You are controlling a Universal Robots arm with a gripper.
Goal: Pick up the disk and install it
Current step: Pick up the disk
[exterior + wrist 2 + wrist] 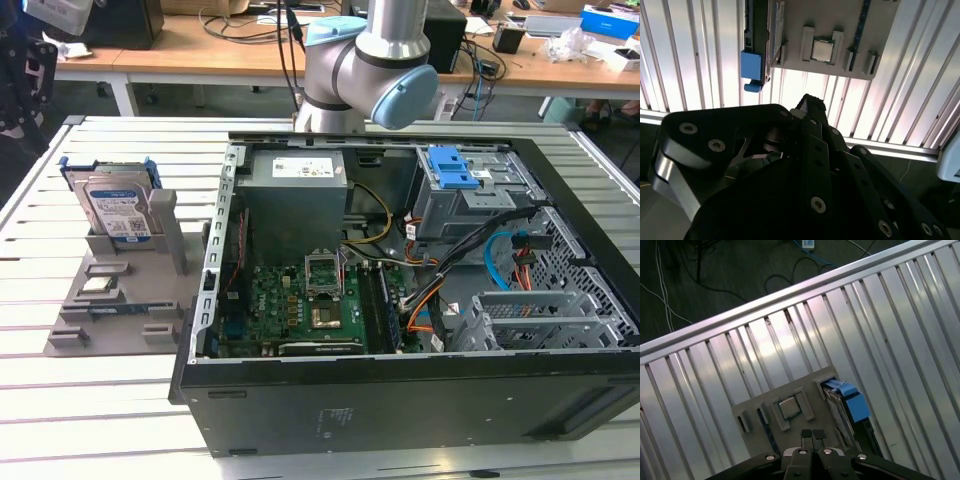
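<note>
Blue-framed disk [118, 208] upright in grey holder [170, 300] beside chip [97, 285], computer case [400, 400] alongside; tool [812, 434] closed, empty.

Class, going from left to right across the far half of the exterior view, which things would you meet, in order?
the disk, upright in its grey holder → power supply box → blue latch on its metal cage

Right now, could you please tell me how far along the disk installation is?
Nothing looks done: the disk stands upright in its grey holder, outside the computer case. In hand: nothing; the gripper hovers shut and empty above the holder, near the disk. Left: both pick-up and installation.
</note>
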